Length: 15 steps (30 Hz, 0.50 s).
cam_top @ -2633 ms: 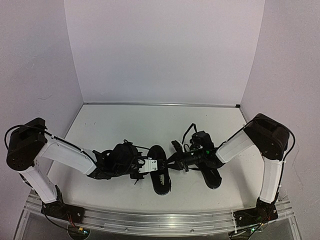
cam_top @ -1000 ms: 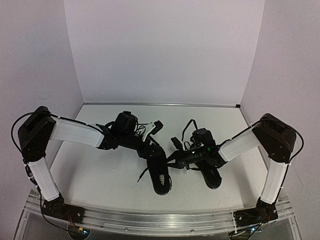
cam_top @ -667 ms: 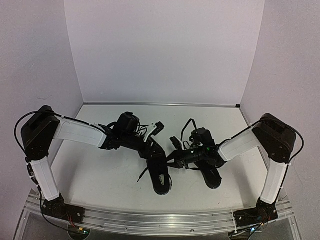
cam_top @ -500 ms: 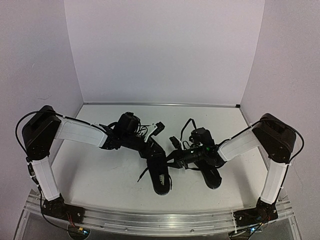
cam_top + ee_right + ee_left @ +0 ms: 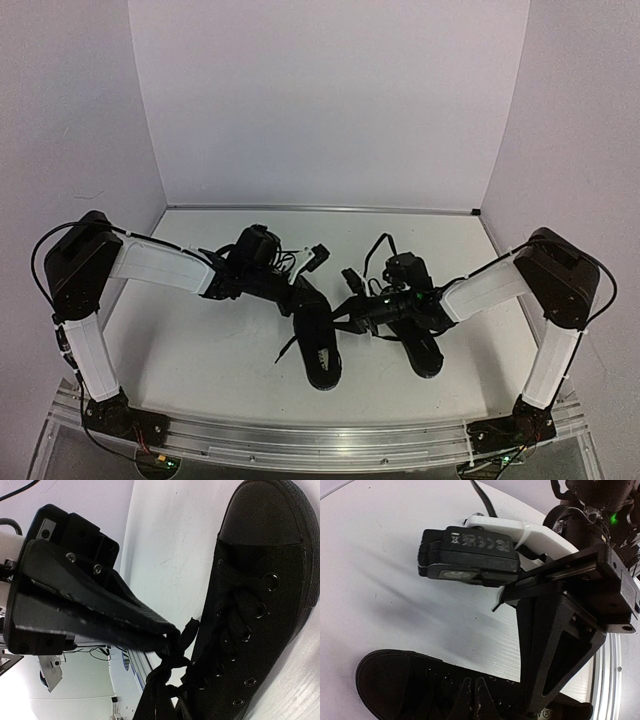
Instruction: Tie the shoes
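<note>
**While Both Grippers Are Closed: Shoe Status**

While the small all-black low-top left-hand shoe (image 5: 318,348) lies mid-table beside the matching right-hand shoe (image 5: 424,358), the right gripper (image 5: 172,636) pinches its thin black lace (image 5: 186,629). The left gripper (image 5: 471,690) is pressed together over its lacing; any grip there cannot be determined.

Camera box (image 5: 470,555): a short row of pale grey marks is printed along its upper face, and it appears upside down in the left wrist view.
First mark in the row: a crossed-out bin sign.
Marks beside it: they look like the FC and CE compliance logos, but the strokes are soft and I can't be sure.
Shoe: a tiny stamp sits on its insole, beside the right gripper's fingertip, perhaps two round characters, too small to read.
</note>
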Each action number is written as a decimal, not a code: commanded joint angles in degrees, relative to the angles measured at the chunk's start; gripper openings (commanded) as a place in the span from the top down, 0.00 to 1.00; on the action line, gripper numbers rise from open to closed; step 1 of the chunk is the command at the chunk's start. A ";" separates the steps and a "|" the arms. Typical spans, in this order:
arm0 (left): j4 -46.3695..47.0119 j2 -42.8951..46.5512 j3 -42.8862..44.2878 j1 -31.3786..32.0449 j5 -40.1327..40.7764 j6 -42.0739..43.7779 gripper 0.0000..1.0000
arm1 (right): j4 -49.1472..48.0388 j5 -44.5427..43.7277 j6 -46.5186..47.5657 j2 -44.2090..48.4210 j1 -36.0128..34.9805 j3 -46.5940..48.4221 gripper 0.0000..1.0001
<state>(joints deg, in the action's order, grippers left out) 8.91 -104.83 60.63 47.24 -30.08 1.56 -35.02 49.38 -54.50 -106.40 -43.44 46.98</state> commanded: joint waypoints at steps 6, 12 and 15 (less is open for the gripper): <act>1.32 1.90 -1.61 -0.13 6.15 -0.55 1.00 | -0.58 -0.95 0.04 4.93 -0.34 -2.43 1.00; 1.80 0.97 -1.64 -0.22 8.55 -0.81 1.00 | -0.50 -1.19 0.01 6.03 -0.33 -3.99 1.00; 1.98 0.44 -1.81 -0.22 9.24 -0.84 1.00 | -0.51 -1.30 -0.02 6.32 -0.34 -5.09 1.00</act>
<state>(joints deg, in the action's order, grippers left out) 9.06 -104.81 59.09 47.24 -23.31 1.34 -34.87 48.35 -54.50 -102.66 -43.44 43.19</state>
